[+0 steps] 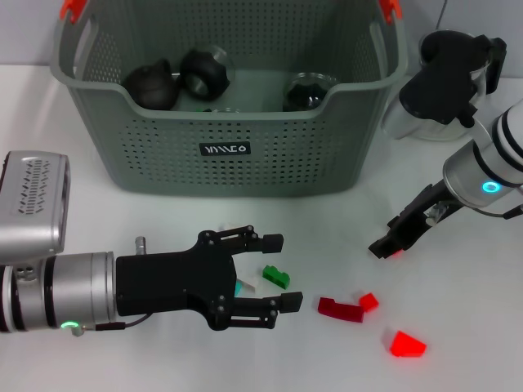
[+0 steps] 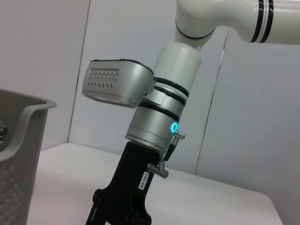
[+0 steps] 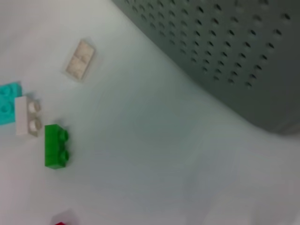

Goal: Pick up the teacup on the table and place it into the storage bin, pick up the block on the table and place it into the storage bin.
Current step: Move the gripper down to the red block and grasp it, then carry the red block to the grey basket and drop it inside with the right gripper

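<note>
The bin [image 1: 229, 155] stands at the back of the white bench [image 1: 327, 229], and dark round cups [image 1: 151, 86] lie inside it. Beside its right end sits a glass teapot [image 1: 445, 90] with a black lid.

The left gripper [image 1: 276, 272] is held well above the bench in front of the bin, its black fingers [image 1: 265, 242] spread wide apart and holding nothing. Between them in the head view lies a green block [image 1: 276, 276], with a white block [image 1: 248, 282] and a teal one [image 1: 238, 287] just beside it, partly under the gripper. The right wrist view shows these three close together, and a pale flat piece [image 3: 80, 58] lying apart, nearer the bin wall.

Further right on the bench are a dark red block [image 1: 340, 309], a small red block [image 1: 368, 301] touching it, and a bright red one [image 1: 407, 344] nearer the front edge.

The right gripper [image 1: 388, 247] hangs low over the bench to the right of the bin, near the red blocks; I cannot tell how its fingers stand.
</note>
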Robot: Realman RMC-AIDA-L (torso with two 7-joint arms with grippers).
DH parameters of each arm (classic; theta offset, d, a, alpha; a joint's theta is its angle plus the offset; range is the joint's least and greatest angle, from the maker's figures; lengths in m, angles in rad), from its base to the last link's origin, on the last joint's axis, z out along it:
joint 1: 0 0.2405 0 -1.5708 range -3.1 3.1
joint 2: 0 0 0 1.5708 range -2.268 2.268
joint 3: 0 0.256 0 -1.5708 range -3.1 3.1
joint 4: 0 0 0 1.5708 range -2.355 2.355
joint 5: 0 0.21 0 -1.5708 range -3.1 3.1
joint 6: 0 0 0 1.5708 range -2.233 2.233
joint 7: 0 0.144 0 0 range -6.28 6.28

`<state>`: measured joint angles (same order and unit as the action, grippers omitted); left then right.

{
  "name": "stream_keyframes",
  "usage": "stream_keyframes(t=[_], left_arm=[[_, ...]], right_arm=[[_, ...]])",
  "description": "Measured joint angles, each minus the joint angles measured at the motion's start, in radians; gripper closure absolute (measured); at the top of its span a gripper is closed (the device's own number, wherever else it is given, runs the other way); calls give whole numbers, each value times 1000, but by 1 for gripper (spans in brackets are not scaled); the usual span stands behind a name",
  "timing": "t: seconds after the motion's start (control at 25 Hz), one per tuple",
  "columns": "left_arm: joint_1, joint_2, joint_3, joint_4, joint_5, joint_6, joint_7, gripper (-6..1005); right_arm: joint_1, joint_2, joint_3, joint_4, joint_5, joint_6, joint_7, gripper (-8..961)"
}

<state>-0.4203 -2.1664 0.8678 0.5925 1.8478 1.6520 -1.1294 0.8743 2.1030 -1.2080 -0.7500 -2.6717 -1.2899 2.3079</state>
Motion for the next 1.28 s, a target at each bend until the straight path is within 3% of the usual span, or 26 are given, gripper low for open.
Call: stream_keyframes(t=[0.16, 0.6, 0.84, 1.04, 1.28], left_arm=[[0, 0, 0, 0, -1, 0, 2, 165], [3, 0, -1, -1, 0, 0, 2, 166], [6, 1, -1, -1, -1, 0, 1, 167], [24, 7, -1, -1, 5, 2, -2, 167], [53, 10, -1, 0, 16, 5, -2, 168]], right_arm=[[3, 0, -15, 10, 0, 21, 2, 337], [2, 0, -54, 16, 0, 27, 3, 711], [-37, -5, -40, -95, 52, -43, 0, 745], [-82, -9, -2, -317, 172, -223, -11, 747], [-44, -20, 86, -472, 367, -360, -11, 749]])
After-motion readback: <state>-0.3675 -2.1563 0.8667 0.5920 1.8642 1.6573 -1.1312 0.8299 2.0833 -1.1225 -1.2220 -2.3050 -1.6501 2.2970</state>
